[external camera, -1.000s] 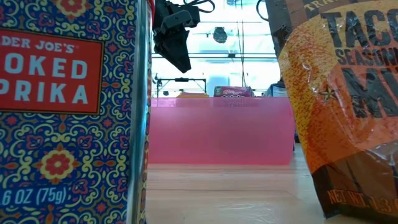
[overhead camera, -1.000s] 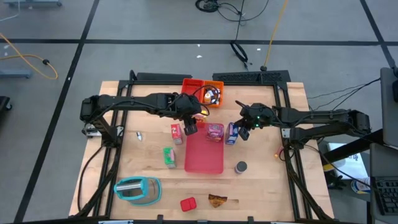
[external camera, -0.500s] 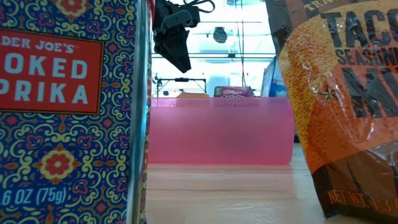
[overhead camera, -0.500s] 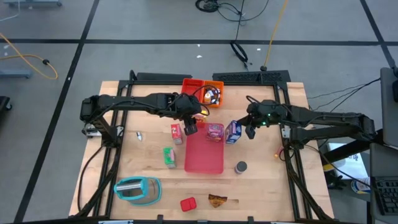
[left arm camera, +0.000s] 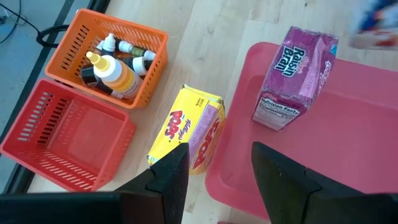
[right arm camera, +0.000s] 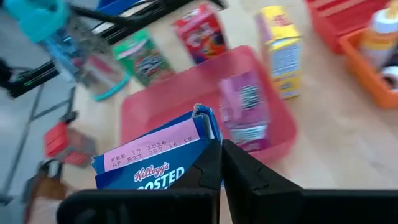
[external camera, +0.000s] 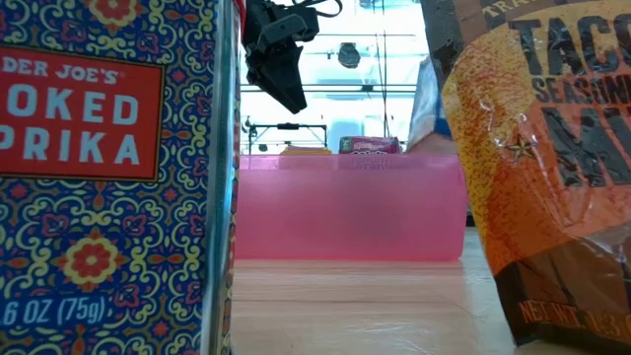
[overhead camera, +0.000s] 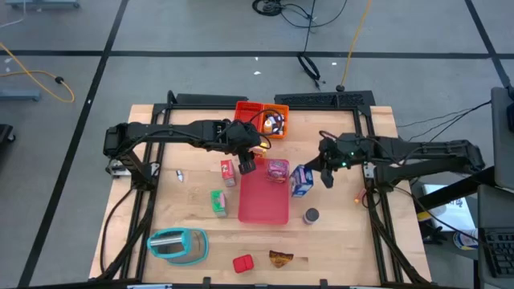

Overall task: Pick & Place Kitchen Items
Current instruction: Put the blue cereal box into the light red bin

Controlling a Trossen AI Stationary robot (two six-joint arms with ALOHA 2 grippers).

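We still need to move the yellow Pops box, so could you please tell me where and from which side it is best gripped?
Grip the yellow Pops box across its two broad printed faces near the upper end, coming from above. It stands beside the pink tray, with its sides and top free. The left pincer hovers open over it.

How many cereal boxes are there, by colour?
red box: 1
green box: 1
yellow box: 1
pink box: 1
blue box: 1
Total: 5
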